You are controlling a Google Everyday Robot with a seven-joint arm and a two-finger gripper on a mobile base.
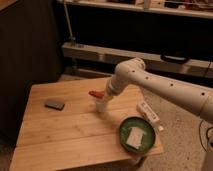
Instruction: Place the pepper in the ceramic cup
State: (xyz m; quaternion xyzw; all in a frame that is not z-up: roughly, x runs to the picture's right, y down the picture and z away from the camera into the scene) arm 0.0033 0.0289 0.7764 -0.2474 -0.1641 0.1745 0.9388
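The pepper (94, 94) is small and red-orange; it pokes out to the left of my gripper (100, 96), just above the ceramic cup (101, 105). The cup is small and whitish and stands upright near the middle of the wooden table (60, 135). My white arm (150, 85) reaches in from the right and ends over the cup. The gripper holds the pepper at the cup's rim level. The right end of the pepper is hidden by the gripper.
A green bowl (135, 136) with a whitish piece inside sits at the table's front right. A flat white box with markings (148, 112) lies at the right edge. A dark flat object (54, 104) lies at the left. Shelving stands behind.
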